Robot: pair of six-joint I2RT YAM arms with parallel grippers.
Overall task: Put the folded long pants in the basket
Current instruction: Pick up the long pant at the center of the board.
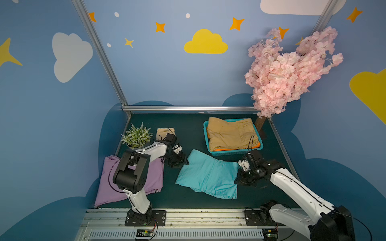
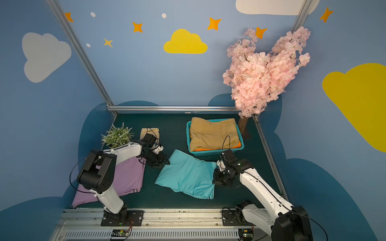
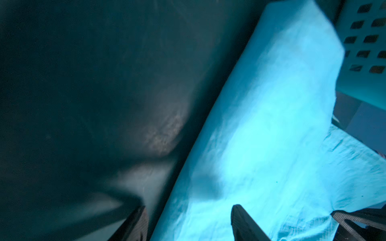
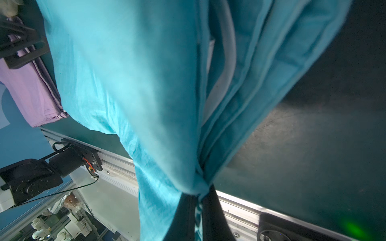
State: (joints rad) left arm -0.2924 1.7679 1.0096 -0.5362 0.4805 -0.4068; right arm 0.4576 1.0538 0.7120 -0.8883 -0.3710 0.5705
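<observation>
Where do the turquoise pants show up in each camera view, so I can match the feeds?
Top view: turquoise pants in the middle of the mat, on the robot's side of the basket.
Top view: pants in the same spot, basket behind.
Left wrist: bright diagonal cloth band beside the basket wall.
Right wrist: fill most of the picture, pinched in the right gripper; no basket.
Shared landmark: the basket's grid wall.
</observation>
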